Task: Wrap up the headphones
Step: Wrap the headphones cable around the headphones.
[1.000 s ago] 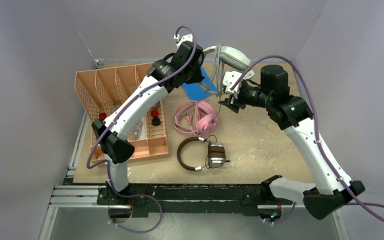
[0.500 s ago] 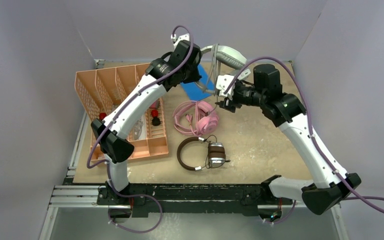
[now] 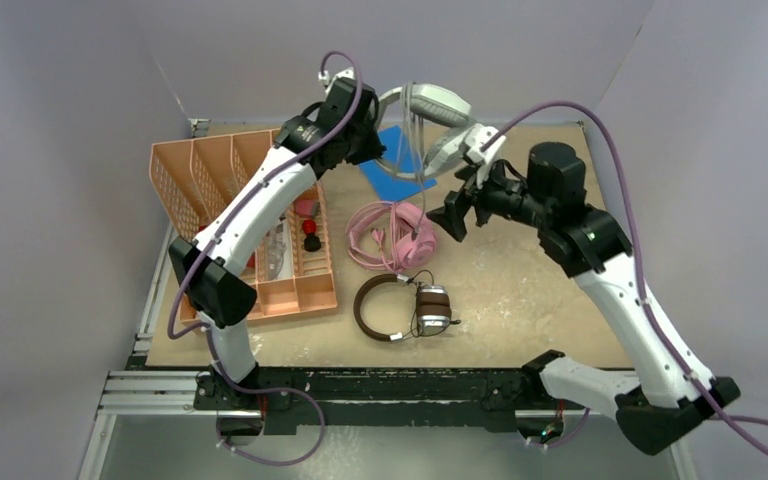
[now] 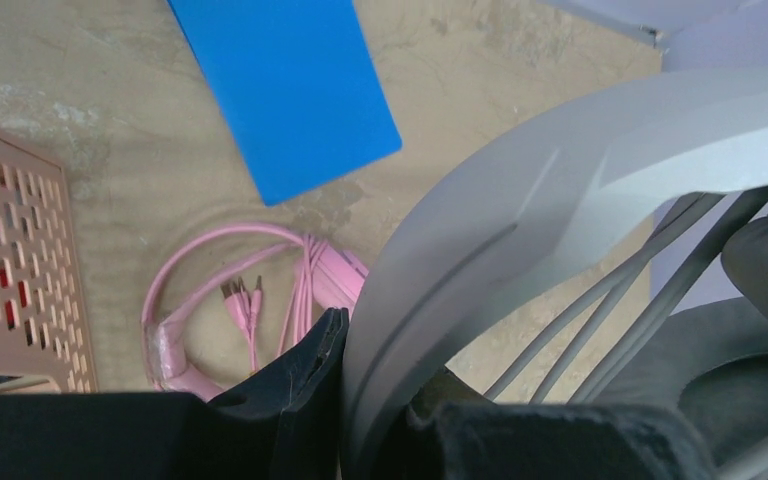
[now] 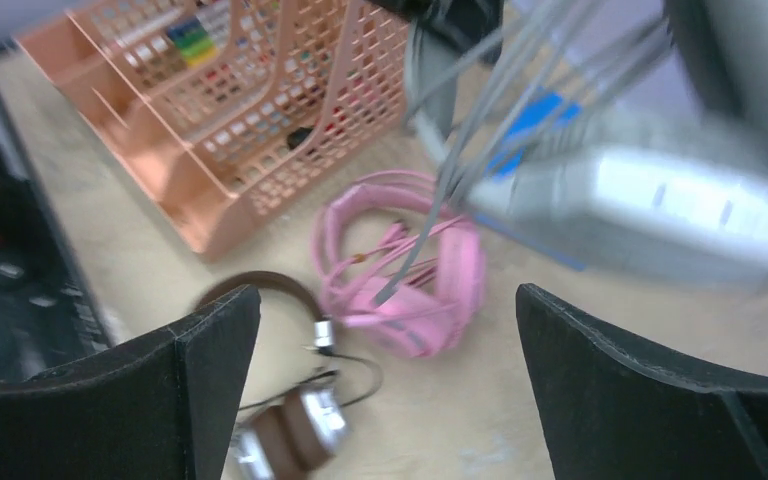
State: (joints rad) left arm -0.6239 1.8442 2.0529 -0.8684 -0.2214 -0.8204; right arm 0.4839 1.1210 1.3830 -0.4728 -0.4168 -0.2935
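Observation:
My left gripper (image 3: 388, 128) is shut on the headband of the light-grey headset (image 3: 432, 104) and holds it in the air above the back of the table. In the left wrist view the gripper (image 4: 380, 365) clamps the grey band (image 4: 520, 220). Grey cable loops (image 3: 416, 150) hang across the band. My right gripper (image 3: 457, 213) is wide open and empty, just right of the hanging cable and above the pink headset (image 3: 397, 236). The right wrist view shows the gripper (image 5: 390, 350), the pink headset (image 5: 410, 275) and the brown-and-silver headset (image 5: 290, 430). That headset (image 3: 402, 307) lies nearer the front.
A blue card (image 3: 388, 170) lies at the back under the raised headset, also in the left wrist view (image 4: 280, 90). An orange mesh organizer (image 3: 250, 225) with small items stands along the left side, and shows in the right wrist view (image 5: 260, 130). Grey walls close in the back and sides.
My left arm has kept the grey headset raised and carried it slightly left. My right gripper has stayed beside the hanging cable and now stands wide open.

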